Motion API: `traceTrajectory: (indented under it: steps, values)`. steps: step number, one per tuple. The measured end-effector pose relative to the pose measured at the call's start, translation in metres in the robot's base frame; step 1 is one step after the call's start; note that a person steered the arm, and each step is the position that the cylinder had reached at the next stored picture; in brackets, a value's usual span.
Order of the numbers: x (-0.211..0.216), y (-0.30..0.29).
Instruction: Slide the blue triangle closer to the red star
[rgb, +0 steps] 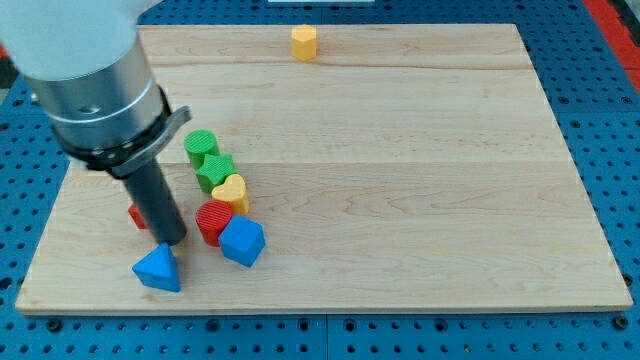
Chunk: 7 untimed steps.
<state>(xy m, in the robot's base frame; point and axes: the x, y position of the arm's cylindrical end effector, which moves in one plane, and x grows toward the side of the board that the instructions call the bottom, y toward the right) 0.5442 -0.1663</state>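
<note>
The blue triangle (158, 268) lies near the board's bottom left edge. The red star (137, 216) sits just above it and to the left; only a small red part shows, the rest is hidden behind my rod. My tip (172, 241) stands just above the blue triangle's upper right corner, close to it or touching it, and right of the red star.
Right of my tip is a cluster: a green cylinder (200, 146), a green star (214, 170), a yellow heart (230, 191), a red round block (213, 220) and a blue cube (242, 241). A yellow hexagon (304, 42) lies at the board's top edge.
</note>
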Motion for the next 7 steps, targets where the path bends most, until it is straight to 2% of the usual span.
traceTrajectory:
  steps: [1, 3, 4, 7]
  values:
    - [0.02, -0.039]
    - [0.055, -0.051]
    - [0.074, -0.014]
    - [0.06, 0.027]
